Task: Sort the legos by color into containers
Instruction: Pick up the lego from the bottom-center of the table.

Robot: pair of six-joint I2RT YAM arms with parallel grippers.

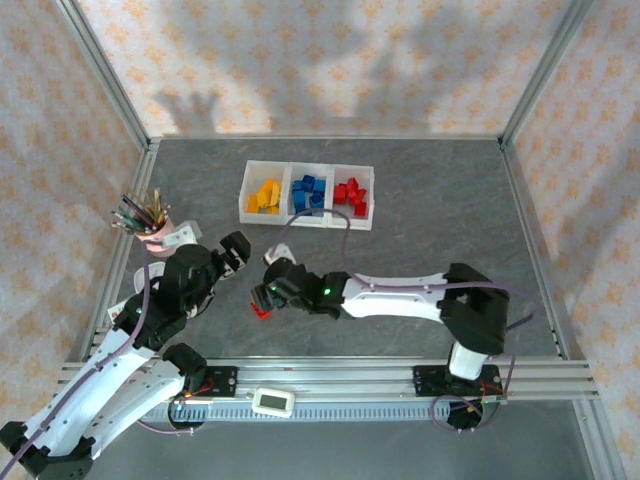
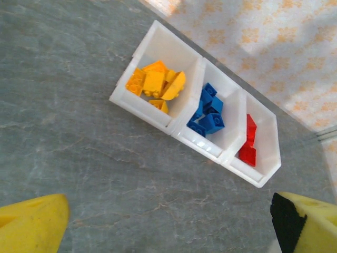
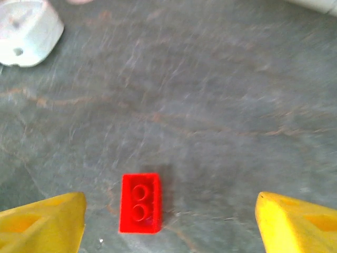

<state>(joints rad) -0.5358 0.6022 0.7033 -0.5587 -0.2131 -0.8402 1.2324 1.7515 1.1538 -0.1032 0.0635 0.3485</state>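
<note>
Right hand (image 3: 168,213) spread wide, fingertips (image 3: 50,221) cut off at the bottom edge; a red lego (image 3: 140,203) lies loose on the table (image 3: 210,105) beneath them. Left hand (image 2: 168,219) gapes empty too, sorted containers (image 2: 166,45) at its 12 o'clock.

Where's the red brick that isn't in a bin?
The red brick lies on the table below the open right gripper, in front of the white bins.
</note>
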